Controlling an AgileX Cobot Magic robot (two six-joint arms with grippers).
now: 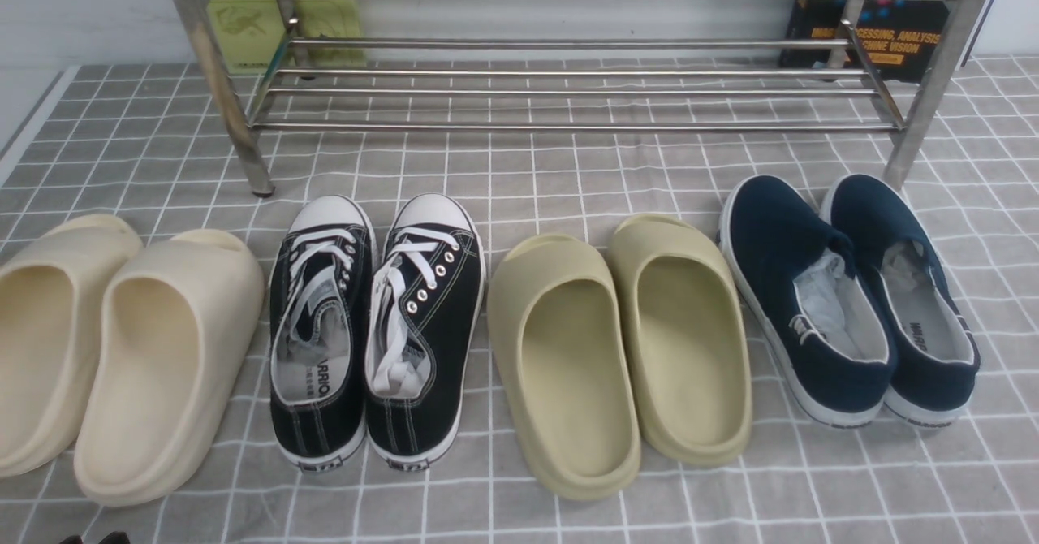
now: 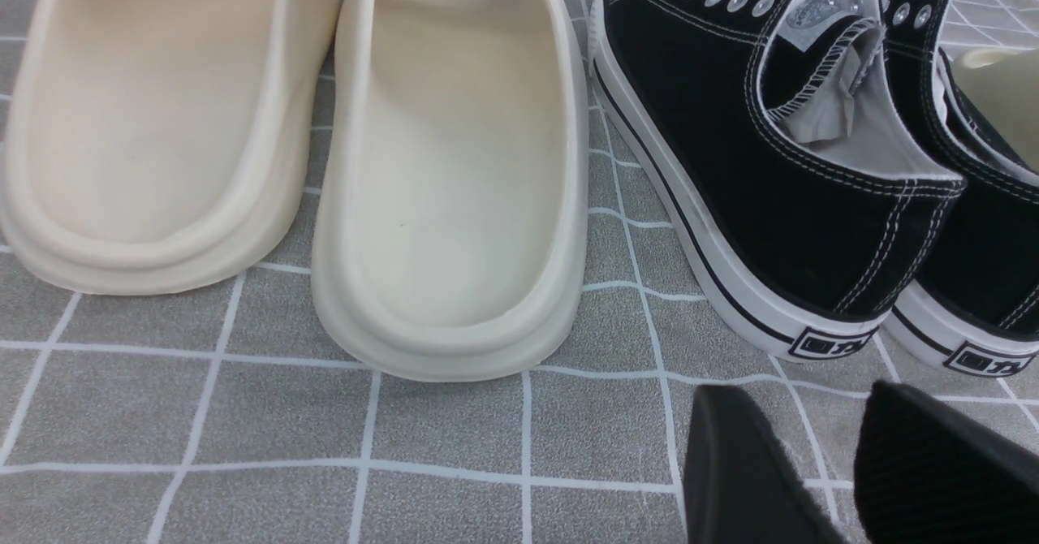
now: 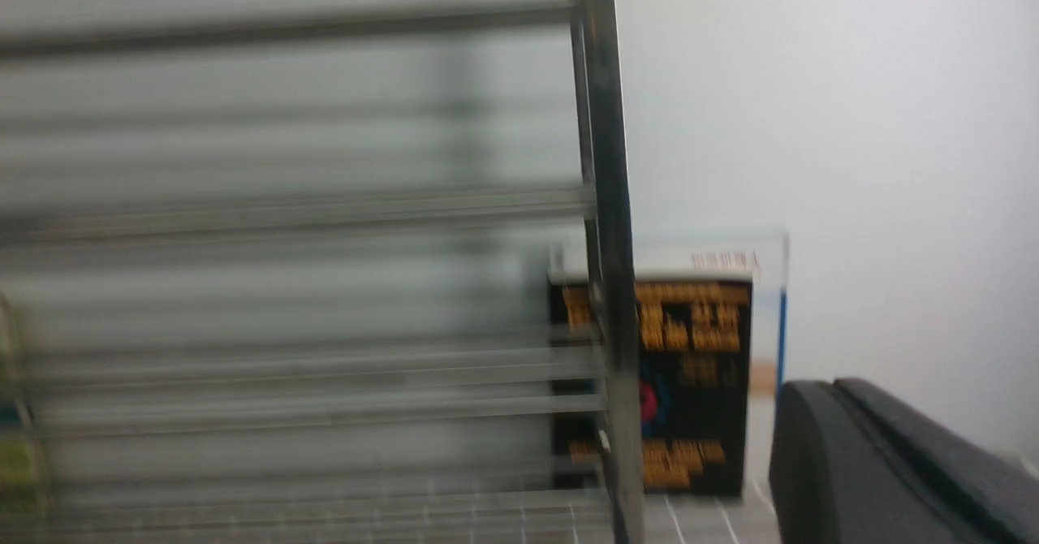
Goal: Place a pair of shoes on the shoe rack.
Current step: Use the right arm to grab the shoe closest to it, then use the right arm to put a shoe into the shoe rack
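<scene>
The front view cuts off the shoe rack [image 1: 568, 127] above its upper bars, and the outermost of the cream slides [image 1: 162, 349] runs past the left edge. The right wrist view is smeared. The rack's bars streak across it, only one upright leg [image 3: 609, 203] is sharp, and the black book [image 3: 698, 382] behind it cannot be read. Only the finger ends of the right gripper [image 3: 836, 394] show, pressed together on nothing, near the rack's right end. The left gripper [image 2: 804, 398] shows two black finger ends, spread apart and empty, over the cloth [image 1: 519, 170] behind the heels of the black sneakers [image 1: 438, 325].

The pair of shoes [image 1: 779, 243] lies on the checked cloth at the right end of the row, toes near the rack's right front leg. Crumpled paper hides one insole. The olive slides [image 1: 560, 365] lie just to their left, then the black sneakers, then the cream slides. Behind the rack stand green books [image 1: 243, 28].

Four pairs make eight shoes; there is one rack.
</scene>
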